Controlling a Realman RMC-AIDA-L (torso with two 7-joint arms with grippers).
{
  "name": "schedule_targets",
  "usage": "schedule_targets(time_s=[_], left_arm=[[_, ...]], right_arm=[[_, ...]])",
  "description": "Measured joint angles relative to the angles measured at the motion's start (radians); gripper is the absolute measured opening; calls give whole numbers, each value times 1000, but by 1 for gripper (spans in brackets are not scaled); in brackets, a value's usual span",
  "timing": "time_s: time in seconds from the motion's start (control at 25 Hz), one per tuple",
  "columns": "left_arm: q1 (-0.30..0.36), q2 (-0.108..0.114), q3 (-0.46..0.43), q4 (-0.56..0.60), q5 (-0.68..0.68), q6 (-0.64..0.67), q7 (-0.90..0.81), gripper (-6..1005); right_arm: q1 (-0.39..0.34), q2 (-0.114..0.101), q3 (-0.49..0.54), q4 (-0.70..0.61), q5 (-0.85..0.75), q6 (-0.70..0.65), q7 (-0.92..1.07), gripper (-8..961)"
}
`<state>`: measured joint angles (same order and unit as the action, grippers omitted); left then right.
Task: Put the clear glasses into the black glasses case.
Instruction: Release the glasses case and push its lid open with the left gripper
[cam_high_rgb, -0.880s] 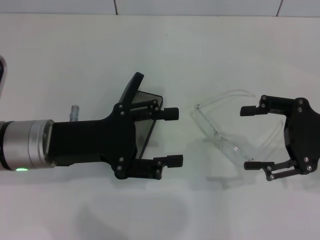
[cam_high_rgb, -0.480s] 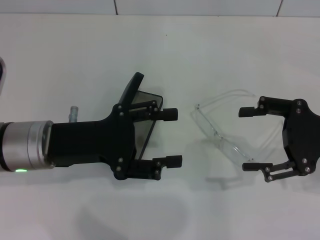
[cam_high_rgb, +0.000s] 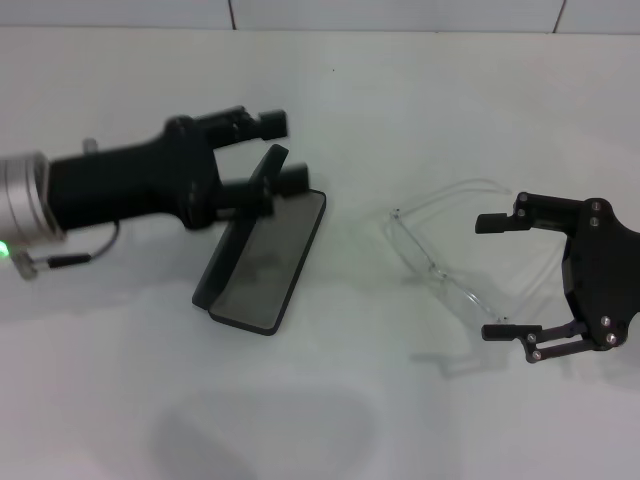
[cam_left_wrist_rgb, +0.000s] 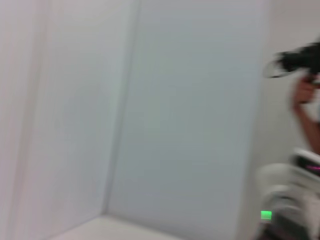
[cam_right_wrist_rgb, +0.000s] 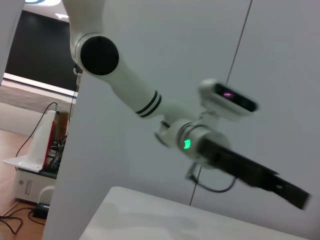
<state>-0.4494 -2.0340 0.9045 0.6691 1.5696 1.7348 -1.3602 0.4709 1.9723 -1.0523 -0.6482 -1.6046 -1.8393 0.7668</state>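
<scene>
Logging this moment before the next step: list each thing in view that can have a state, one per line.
black glasses case: open, lid up, nothing inside, lying on the table.
clear glasses: arms unfolded, on the table, outside the case, not gripped.
left claw: open, raised over the case's far end.
right claw: open, fingers well above the table.

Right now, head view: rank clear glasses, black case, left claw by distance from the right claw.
1. clear glasses: well lower than the open fingers of the right claw, on the table.
2. black glasses case: open, centre-left.
3. left claw: at the case's raised lid, slightly farther.
</scene>
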Motion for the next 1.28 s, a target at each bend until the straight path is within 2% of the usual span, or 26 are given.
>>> schedule_targets(time_s=[0.08, 0.16, 0.24, 0.44, 0.52, 0.76, 1.12, 1.28], left_arm=[[-6, 6, 0, 62, 41, -46, -117, 780], [-8, 3, 3, 177, 146, -111, -295, 780], [-9, -8, 3, 260, 235, -153, -401, 779], [-5, -51, 15, 439, 461, -219, -614, 779], [-3, -56, 55, 474, 529, -242, -676, 779], [23, -56, 202, 495, 582, -368, -748, 778], [19, -55, 257, 497, 620, -385, -798, 773], [9, -54, 271, 500, 647, -390, -832, 706]], right_arm=[[0, -1, 0, 0, 0, 2, -5, 856], [-1, -1, 0, 0, 0, 2, -9, 856], [-2, -3, 0, 0, 0, 3, -17, 856], [-3, -6, 0, 3, 0, 4, -24, 855], [-3, -7, 0, 4, 0, 6, -25, 855], [-6, -8, -5, 11, 0, 14, -40, 856], [-10, -9, -7, 12, 0, 23, -41, 855], [-11, -9, -8, 12, 0, 26, -41, 856]])
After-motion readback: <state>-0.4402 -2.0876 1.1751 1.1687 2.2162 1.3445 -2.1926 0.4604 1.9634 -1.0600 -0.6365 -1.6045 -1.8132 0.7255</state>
